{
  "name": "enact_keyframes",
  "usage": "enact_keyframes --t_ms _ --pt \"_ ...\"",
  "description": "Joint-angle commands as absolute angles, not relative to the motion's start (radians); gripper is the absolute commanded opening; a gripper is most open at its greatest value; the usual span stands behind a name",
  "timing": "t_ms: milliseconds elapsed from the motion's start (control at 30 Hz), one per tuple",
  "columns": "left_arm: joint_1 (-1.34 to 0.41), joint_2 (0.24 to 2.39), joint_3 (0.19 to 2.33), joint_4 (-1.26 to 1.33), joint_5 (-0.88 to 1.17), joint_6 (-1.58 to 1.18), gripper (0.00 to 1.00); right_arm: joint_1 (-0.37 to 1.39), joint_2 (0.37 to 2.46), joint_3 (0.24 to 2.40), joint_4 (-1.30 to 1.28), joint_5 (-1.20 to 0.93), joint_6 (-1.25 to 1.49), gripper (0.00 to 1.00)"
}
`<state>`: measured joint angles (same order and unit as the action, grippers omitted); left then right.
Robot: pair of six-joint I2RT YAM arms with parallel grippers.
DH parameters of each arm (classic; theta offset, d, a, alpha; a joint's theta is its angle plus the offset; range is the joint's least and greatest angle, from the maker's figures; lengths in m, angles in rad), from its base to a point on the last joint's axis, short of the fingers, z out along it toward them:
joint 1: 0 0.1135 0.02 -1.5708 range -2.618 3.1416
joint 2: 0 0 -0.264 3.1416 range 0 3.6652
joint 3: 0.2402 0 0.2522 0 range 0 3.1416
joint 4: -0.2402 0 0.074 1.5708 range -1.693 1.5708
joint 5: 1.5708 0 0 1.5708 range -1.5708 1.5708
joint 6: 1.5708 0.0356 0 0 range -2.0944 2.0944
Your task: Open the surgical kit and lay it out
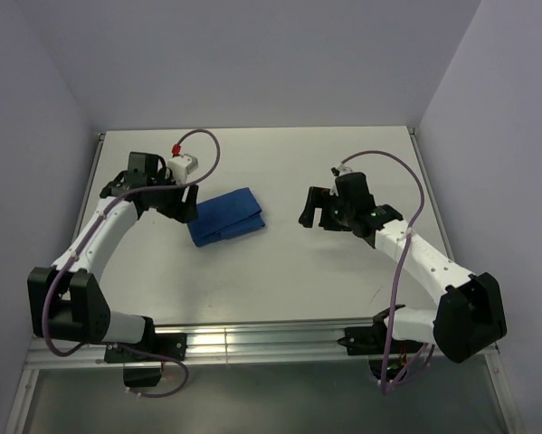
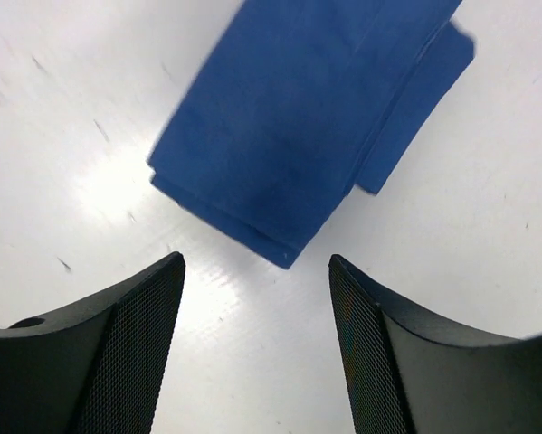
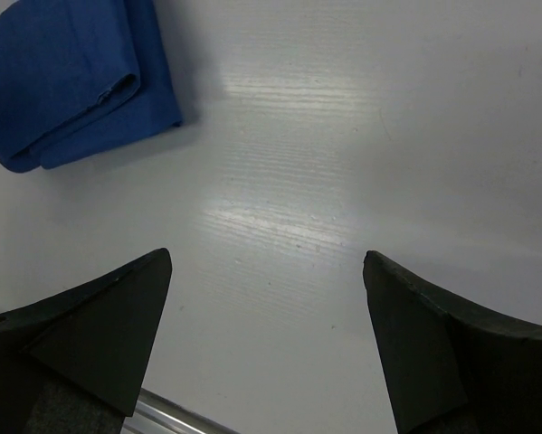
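Note:
The surgical kit (image 1: 225, 216) is a folded royal-blue cloth bundle lying on the white table, left of centre. Its contents are hidden inside the wrap. My left gripper (image 1: 185, 204) is open and empty, just left of the bundle. In the left wrist view the bundle (image 2: 311, 108) lies just beyond the open fingertips (image 2: 166, 280). My right gripper (image 1: 314, 211) is open and empty, a short way to the right of the bundle. In the right wrist view the bundle (image 3: 71, 77) sits at the upper left, apart from the fingers (image 3: 135, 307).
The white table (image 1: 280, 271) has a metal rail along its near edge (image 1: 252, 339) and raised edges at left and right. Grey walls close in the back and sides. Cables loop over both arms.

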<state>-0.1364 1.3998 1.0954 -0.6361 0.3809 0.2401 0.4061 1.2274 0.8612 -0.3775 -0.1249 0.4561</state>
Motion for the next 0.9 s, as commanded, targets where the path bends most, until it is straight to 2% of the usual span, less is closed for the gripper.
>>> enact_keyframes --t_ms 0,333,500,867 --pt "-0.208 1.387 1.140 -0.620 0.299 0.295 0.69 0.408 1.209 0.850 -0.318 -0.115 0.497 0.94" --pt "-0.483 1.541 1.184 -0.485 0.049 0.190 0.67 0.327 1.143 0.799 -0.284 -0.113 0.643 0.82" --pt "-0.578 1.650 1.252 -0.457 0.006 0.172 0.60 0.241 1.117 0.736 -0.258 -0.163 0.667 0.82" --pt "-0.653 1.822 1.359 -0.396 -0.052 0.149 0.52 0.210 1.138 0.715 -0.241 -0.198 0.658 0.82"
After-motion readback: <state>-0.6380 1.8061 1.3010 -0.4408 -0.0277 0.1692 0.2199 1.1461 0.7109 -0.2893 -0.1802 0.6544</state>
